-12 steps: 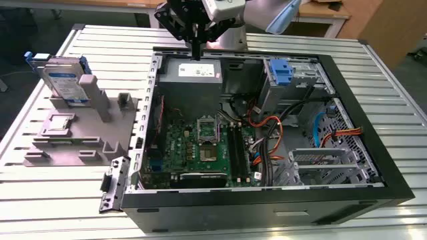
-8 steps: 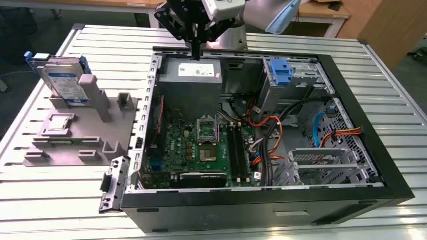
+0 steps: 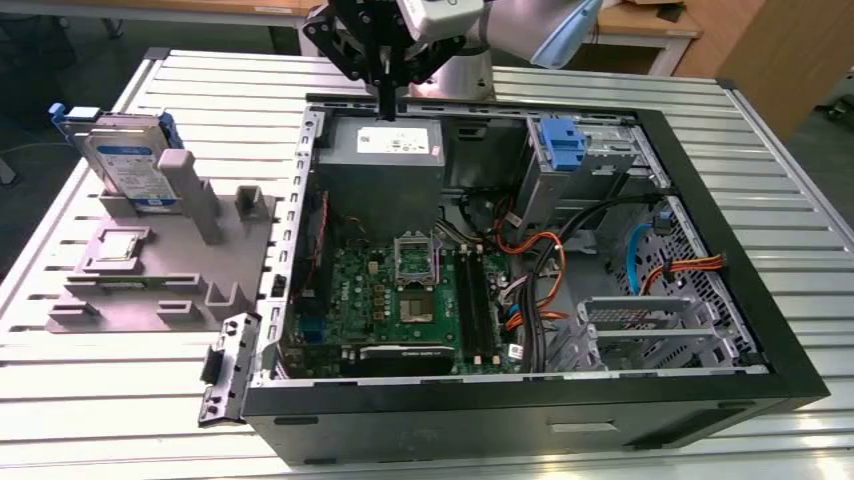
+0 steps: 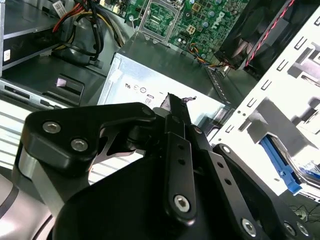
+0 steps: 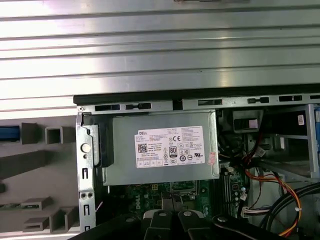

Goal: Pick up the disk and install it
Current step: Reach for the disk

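disk upright on grey stand; tool together, empty, over power-supply box.

1. I believe I am working in a robotics lab or an assembly workshop, not in a home.
2. Under the fingers of my gripper there is a table made of ribbed aluminium profiles, like a test bench.
3. Directly below the fingers an open computer case lies on its side, with the motherboard and cables bare.
4. Away from the fingers, toward the exterior view's left, a grey holding fixture stands on the table.
5. Beyond the fingers I see wooden furniture.
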